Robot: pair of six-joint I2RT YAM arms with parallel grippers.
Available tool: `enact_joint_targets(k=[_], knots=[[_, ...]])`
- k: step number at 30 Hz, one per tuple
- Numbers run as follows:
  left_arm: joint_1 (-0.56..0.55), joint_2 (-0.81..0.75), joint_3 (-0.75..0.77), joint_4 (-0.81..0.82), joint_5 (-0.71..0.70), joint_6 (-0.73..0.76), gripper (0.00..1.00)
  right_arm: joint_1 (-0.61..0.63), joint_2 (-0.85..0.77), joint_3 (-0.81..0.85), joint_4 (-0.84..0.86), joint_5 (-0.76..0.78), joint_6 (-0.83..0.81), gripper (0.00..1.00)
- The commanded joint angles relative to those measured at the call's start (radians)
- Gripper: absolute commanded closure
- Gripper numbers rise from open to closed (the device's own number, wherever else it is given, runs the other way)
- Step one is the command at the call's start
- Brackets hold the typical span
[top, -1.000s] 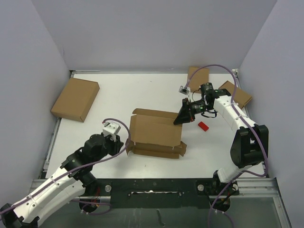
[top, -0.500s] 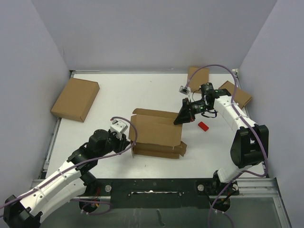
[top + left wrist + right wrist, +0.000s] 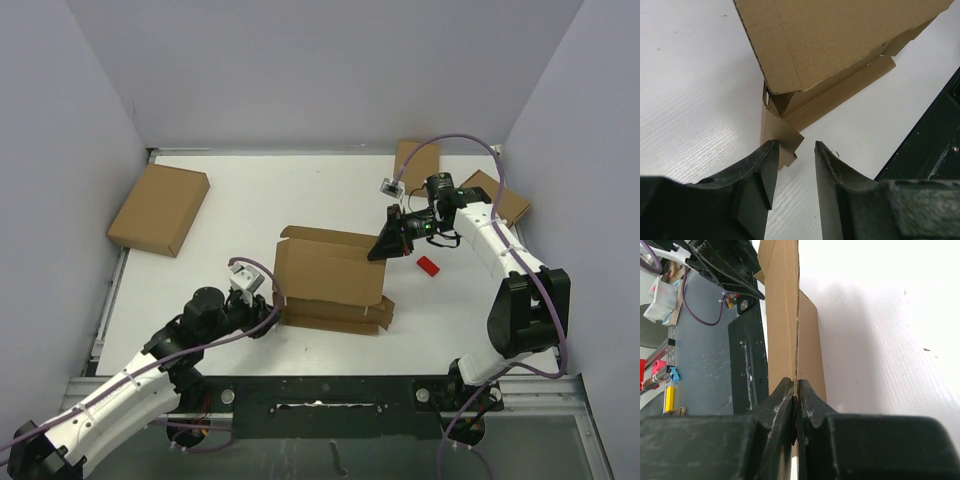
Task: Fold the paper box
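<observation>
1. Box [image 3: 330,280] sits near the middle of the worktop [image 3: 230,200], a bit toward 6 o'clock. It is part folded: the lid panel is tilted up, and the front wall lies low along its 6 o'clock edge.
2. Right pincer [image 3: 385,247] is at the box's 2 o'clock corner, pressed together on the lid's edge. The right wrist view shows the cardboard edge-on, nipped between both fingers.
3. Left pincer [image 3: 270,312] is at the box's 8 o'clock corner, fingers spread. The corner of the side flap [image 3: 779,134] pokes in between the fingertips; cannot tell if it touches either one.
4. Red piece [image 3: 428,265] lies flat on the worktop at 3 o'clock of the box, near the right pincer but apart from it.
5. Big box [image 3: 158,208] is closed and flat at 10 o'clock, well apart, by the left edge.
6. Far small box [image 3: 416,160] is at 1 o'clock against the back edge.
7. Right small box [image 3: 495,197] is at 2 o'clock, partly hidden behind the right arm.
</observation>
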Motion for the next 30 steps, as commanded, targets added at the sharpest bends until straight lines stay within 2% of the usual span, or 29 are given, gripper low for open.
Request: enact_joint_targets(k=[1, 5, 8, 13, 17, 20, 22, 24, 25, 30], knots=[[0.002, 0.019, -0.017, 0.136, -0.009, -0.041, 0.65, -0.003, -0.035, 0.003, 0.014, -0.001, -0.030, 1.00], [0.002, 0.081, -0.021, 0.207, -0.019, -0.011, 0.65, -0.003, -0.042, -0.005, 0.019, 0.002, -0.027, 1.00], [0.002, 0.038, 0.011, 0.192, 0.024, -0.028, 0.64, -0.005, -0.047, -0.011, 0.026, 0.008, -0.022, 1.00], [0.003, -0.125, 0.132, -0.055, -0.054, -0.119, 0.40, -0.005, -0.046, -0.009, 0.028, 0.008, -0.021, 1.00], [0.005, -0.172, 0.224, -0.246, -0.132, -0.187, 0.33, -0.008, -0.043, -0.010, 0.028, 0.004, -0.021, 1.00], [0.006, -0.105, 0.306, -0.391, -0.201, -0.223, 0.37, -0.010, -0.047, -0.011, 0.027, 0.004, -0.021, 1.00], [0.007, -0.041, 0.359, -0.506, -0.292, -0.274, 0.43, -0.010, -0.047, -0.012, 0.028, 0.004, -0.020, 1.00], [0.008, 0.014, 0.396, -0.580, -0.387, -0.327, 0.62, -0.010, -0.047, -0.011, 0.029, 0.004, -0.020, 1.00], [0.011, 0.040, 0.410, -0.607, -0.422, -0.345, 0.67, -0.010, -0.047, -0.011, 0.030, 0.004, -0.020, 1.00], [0.025, 0.173, 0.378, -0.489, -0.395, -0.281, 0.69, -0.010, -0.047, -0.011, 0.029, 0.003, -0.020, 1.00]])
